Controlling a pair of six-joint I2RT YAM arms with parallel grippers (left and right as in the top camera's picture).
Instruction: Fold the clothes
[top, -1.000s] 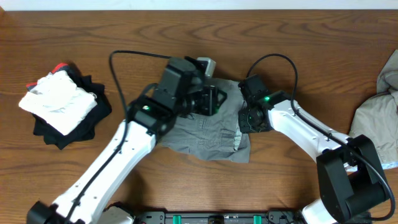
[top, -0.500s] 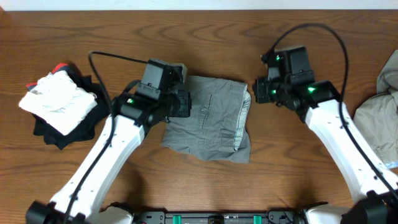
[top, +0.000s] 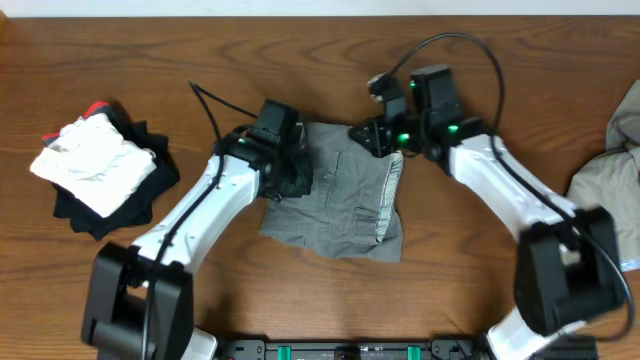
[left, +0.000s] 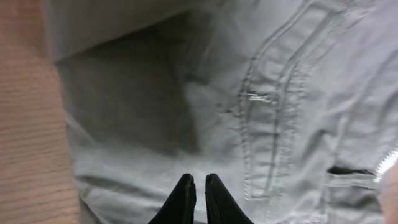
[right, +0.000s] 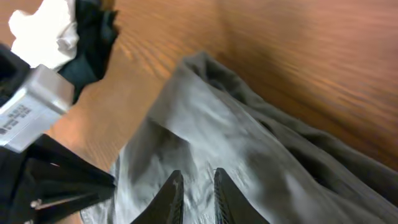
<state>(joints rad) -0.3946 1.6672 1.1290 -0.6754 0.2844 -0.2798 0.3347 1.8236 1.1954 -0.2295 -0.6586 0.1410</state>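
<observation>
The grey shorts (top: 340, 195) lie folded into a rough rectangle at the table's middle. They fill the left wrist view (left: 280, 93), seams and a pocket showing, and also show in the right wrist view (right: 261, 155). My left gripper (top: 300, 178) is over the shorts' left edge; its fingers (left: 198, 182) are almost together with no cloth between them. My right gripper (top: 366, 136) is at the shorts' top right corner; its fingers (right: 195, 180) are a little apart over flat fabric. A beige-khaki garment (top: 605, 195) lies at the right edge.
A pile of white cloth (top: 92, 162) on black cloth (top: 150, 190) with a red bit lies at the far left; it also shows in the right wrist view (right: 43, 25). The brown wooden table (top: 480, 290) surrounds the shorts.
The left arm came down and the right arm rose, both shifting sideways. The left gripper is now at the left edge, the right at the top right corner. The shorts lie much as before, still partly covered.
</observation>
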